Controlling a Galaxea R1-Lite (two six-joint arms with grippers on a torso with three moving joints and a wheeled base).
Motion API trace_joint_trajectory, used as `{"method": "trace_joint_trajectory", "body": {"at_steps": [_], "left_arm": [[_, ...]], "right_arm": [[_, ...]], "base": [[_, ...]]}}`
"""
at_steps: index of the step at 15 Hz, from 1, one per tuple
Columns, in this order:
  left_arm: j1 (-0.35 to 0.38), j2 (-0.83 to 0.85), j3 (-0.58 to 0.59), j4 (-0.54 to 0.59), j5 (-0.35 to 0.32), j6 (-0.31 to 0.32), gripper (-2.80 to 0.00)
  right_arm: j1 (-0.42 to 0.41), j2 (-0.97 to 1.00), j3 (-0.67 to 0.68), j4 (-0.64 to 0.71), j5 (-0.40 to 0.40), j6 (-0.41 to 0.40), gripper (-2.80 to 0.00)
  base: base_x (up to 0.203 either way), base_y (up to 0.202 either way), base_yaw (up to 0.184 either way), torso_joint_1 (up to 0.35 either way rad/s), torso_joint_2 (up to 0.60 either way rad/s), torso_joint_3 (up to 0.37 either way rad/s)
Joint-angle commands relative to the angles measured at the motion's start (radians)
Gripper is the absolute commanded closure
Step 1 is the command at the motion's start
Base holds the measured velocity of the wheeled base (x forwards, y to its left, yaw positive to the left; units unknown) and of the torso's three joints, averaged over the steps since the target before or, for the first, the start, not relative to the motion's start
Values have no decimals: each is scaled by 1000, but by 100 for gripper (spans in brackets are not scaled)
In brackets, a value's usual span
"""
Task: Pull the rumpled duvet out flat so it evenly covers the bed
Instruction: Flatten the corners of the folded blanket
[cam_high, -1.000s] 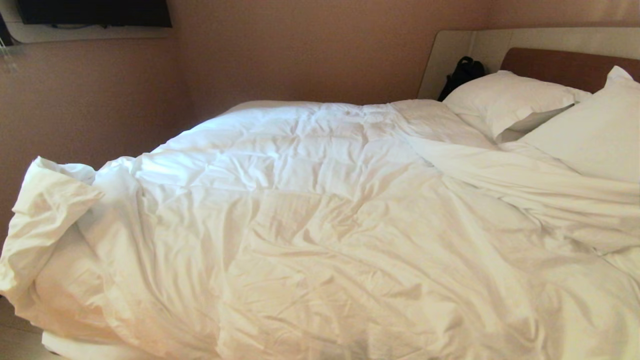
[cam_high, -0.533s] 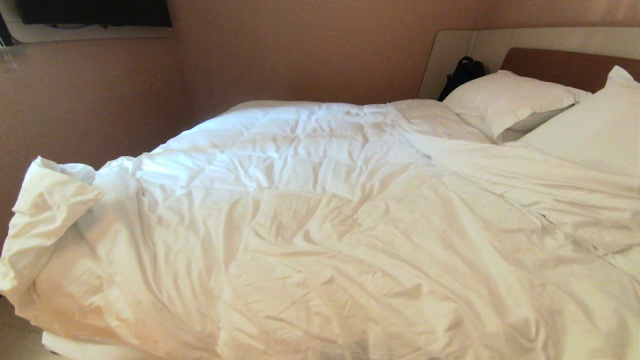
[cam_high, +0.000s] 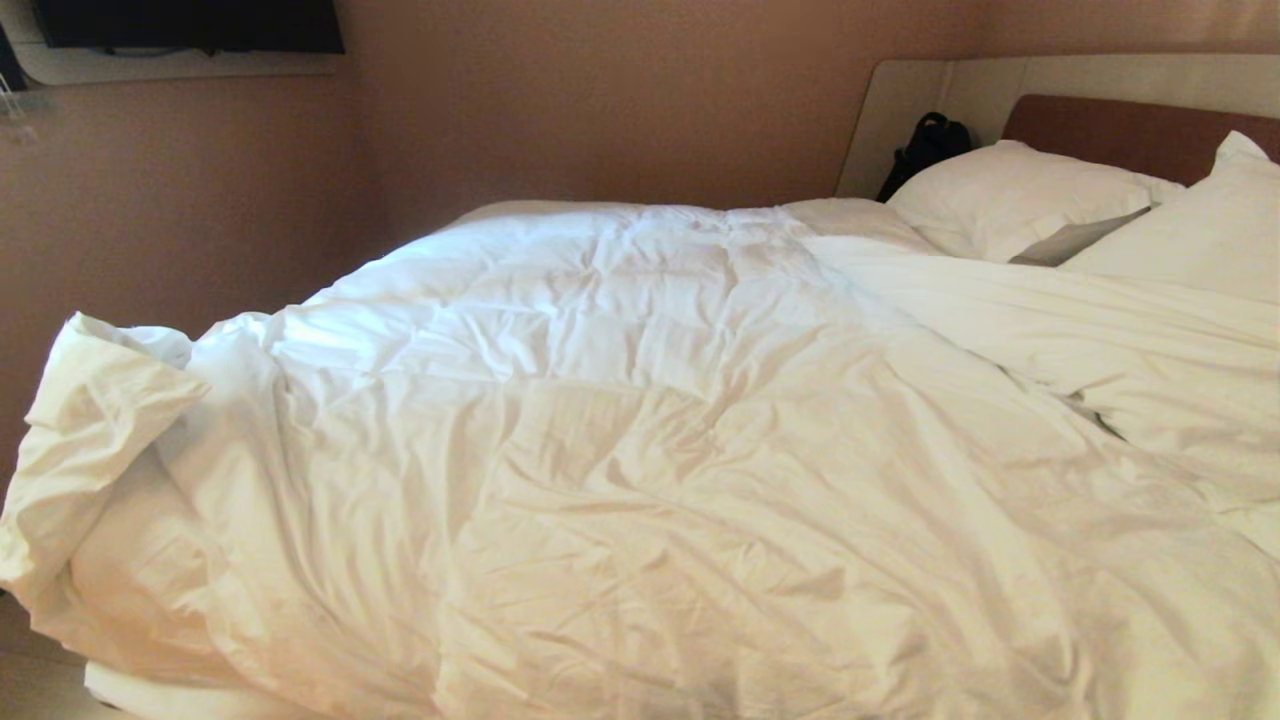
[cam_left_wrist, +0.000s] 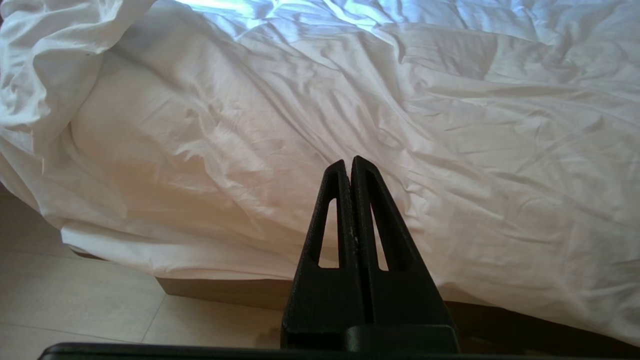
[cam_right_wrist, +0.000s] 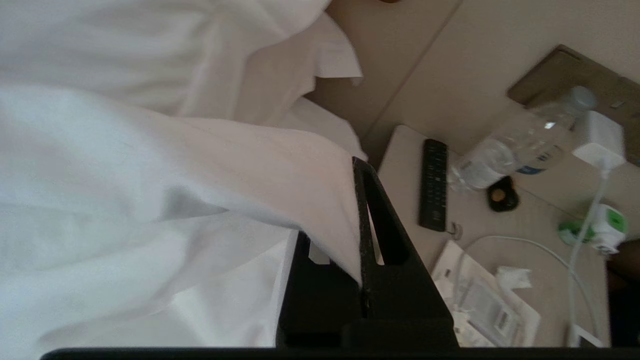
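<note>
duvet (cam_right_wrist: 150, 165) edge in right hand (cam_right_wrist: 356, 167) (pinched tight)

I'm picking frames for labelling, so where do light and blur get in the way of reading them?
Head view: a bright patch washes out the far part of the duvet; near folds go warm and dim. Left wrist view: sharp, glare along the far fabric beyond the shut left gripper. Right wrist view: soft; the water bottle is smeared, and cloth hides one finger of the right gripper.

Duvet (cam_high: 640, 450) edge drawn over pillows (cam_high: 1010, 195).
</note>
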Motion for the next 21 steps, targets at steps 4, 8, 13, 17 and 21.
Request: {"method": "trace_joint_trajectory", "body": {"at_steps": [4,8,13,17,21], "left_arm": [[0,0,0,0,0,-1,0],[0,0,0,0,1,-1,0],[0,0,0,0,0,-1,0],[0,0,0,0,1,-1,0],[0,0,0,0,1,-1,0]], "right_arm": [[-64,-7,-2,-2,-5,-8,0],[-47,-12,53,-3,3,-18,0],[127,-40,192,-60,-6,-28,0],[160,-7,220,-120,-41,-62,0],[134,47,179,-139,-108,-74,0]], "base": [[0,0,0,0,0,0],[0,0,0,0,0,0],[0,0,0,0,0,0],[0,0,0,0,0,0],[0,0,0,0,0,0]]}}
